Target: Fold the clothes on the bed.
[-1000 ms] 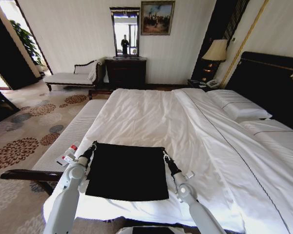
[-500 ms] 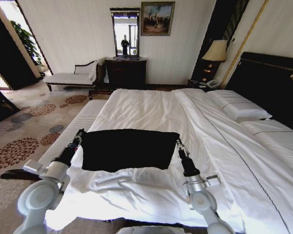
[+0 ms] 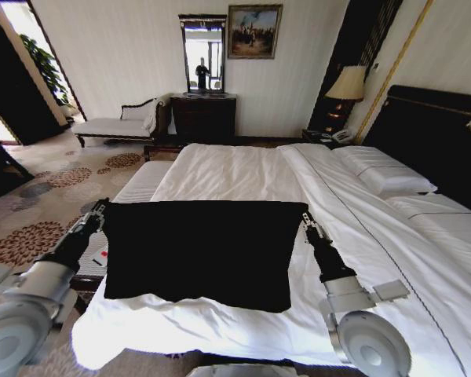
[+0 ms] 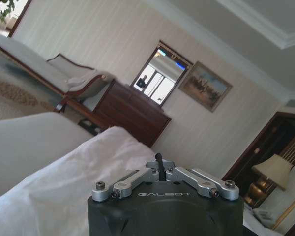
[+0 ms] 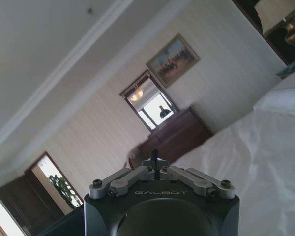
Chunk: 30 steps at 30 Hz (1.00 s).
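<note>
Now the black T-shirt [image 3: 200, 251] hangs as a wide dark panel above the foot of the bed [image 3: 243, 177], its lower edge hanging free above the white sheets. It is stretched taut between two corners. Compared with half a second ago, the cloth is raised higher and spread wider, covering more of the bedding. The left end effector [image 3: 102, 207] is clenched on the shirt's upper left corner, its arm reaching forward over the bench [image 3: 141, 182] beside the bed. The right end effector [image 3: 308, 224] is clenched on the upper right corner, its arm angled up from the bed's near edge.
</note>
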{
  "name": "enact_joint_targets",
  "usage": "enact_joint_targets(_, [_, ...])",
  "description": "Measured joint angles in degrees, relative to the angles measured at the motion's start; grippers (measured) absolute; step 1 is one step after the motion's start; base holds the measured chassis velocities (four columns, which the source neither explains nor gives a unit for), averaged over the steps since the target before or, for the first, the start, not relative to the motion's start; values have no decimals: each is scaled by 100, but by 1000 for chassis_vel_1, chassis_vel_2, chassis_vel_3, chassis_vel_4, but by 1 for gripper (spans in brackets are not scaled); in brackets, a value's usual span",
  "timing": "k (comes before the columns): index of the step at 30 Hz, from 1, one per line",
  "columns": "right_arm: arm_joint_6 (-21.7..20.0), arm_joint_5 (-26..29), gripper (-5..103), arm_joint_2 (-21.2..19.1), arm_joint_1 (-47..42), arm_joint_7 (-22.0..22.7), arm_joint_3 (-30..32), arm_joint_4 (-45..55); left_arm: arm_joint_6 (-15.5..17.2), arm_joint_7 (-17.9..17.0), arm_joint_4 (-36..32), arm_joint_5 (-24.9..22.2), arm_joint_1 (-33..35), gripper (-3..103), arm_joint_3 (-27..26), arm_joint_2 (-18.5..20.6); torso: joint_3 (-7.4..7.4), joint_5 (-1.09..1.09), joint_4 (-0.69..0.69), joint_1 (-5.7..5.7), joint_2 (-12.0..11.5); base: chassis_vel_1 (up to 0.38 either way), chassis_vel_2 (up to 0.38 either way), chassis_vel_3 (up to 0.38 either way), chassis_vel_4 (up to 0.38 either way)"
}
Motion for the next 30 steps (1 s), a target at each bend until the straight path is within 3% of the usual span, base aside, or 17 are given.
enact_joint_targets(2, [-39,3,0,-28,129,2,-85,-227,9,3,219,84,-123,1,143,8,1,0,3,1,0,0,0,0,0])
enact_joint_targets(6, [-93,40,0,191,1472,-174,-962,-2740,-167,244,3015,1278,-1588,1,1661,-157,1,2,-6,2,-2,0,0,0,0])
enact_joint_targets(7, [-93,40,0,191,1472,-174,-962,-2740,-167,244,3015,1278,-1588,1,1661,-157,1,2,-6,2,-2,0,0,0,0])
enact_joint_targets(9, [14,25,0,431,2201,-369,-1376,-3991,-500,515,4397,1836,-2201,1,2217,-404,3,-7,2,4,-3,0,0,0,0])
enact_joint_targets(11, [190,-51,0,621,2662,-601,-1626,-4849,-747,750,5336,2064,-2666,1,2450,-612,3,2,2,6,-4,0,0,0,0])
enact_joint_targets(13, [246,-72,0,667,2782,-676,-1671,-5060,-824,838,5603,2107,-2798,1,2497,-672,2,0,0,5,-3,0,0,0,0])
enact_joint_targets(15, [448,-107,0,793,3117,-941,-1773,-5616,-1050,1202,6354,2153,-3172,1,2606,-829,2,-4,-5,5,-3,0,0,0,0])
enact_joint_targets(18, [566,-107,0,842,3233,-1095,-1790,-5778,-1134,1392,6477,2110,-3241,1,2627,-842,1,-1,-2,3,-3,0,0,0,0])
enact_joint_targets(21, [860,-42,0,910,3315,-1543,-1816,-5863,-1267,1741,6313,1792,-3192,1,2596,-820,-1,-1,0,0,-1,0,0,0,0])
enact_joint_targets(30, [1247,68,0,986,3227,-2167,-1827,-5795,-1454,2087,5843,1572,-2923,1,2536,-703,-1,-3,-1,0,-1,0,0,0,0])
